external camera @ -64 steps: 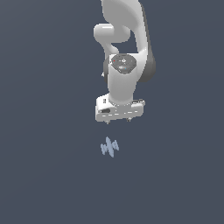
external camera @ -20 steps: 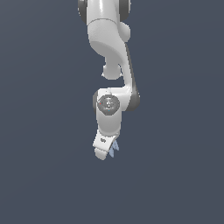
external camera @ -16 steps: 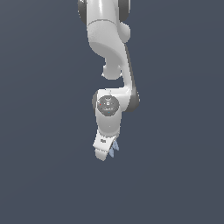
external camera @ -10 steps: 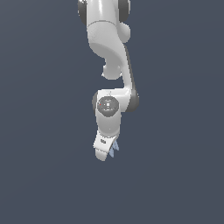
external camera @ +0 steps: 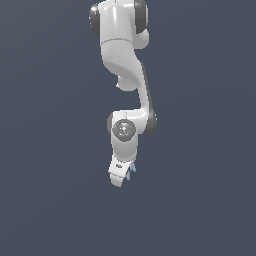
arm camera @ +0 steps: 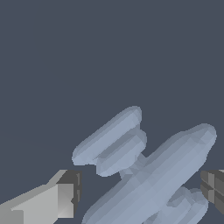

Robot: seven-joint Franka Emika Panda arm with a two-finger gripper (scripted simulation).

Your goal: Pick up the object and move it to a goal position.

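The object (arm camera: 148,175) is a pale blue-grey thing with rounded, fin-like ridges, and it fills much of the wrist view. My gripper (arm camera: 141,192) has one finger (arm camera: 61,199) on one side of it and the other finger (arm camera: 213,187) on the opposite side, not yet both against its flanks. In the exterior view the white arm reaches down and the gripper (external camera: 122,179) is tilted low over the floor. Only a sliver of the object (external camera: 132,171) peeks out beside the hand there. The fingertips are hidden behind the hand in that view.
A plain dark grey-blue floor (external camera: 200,200) lies all around the arm. No other thing and no goal marker shows in either view.
About three seconds ago the gripper hung above the object with a gap between them. It has since come down around the object. Over the last second the arm and gripper have moved slightly lower.
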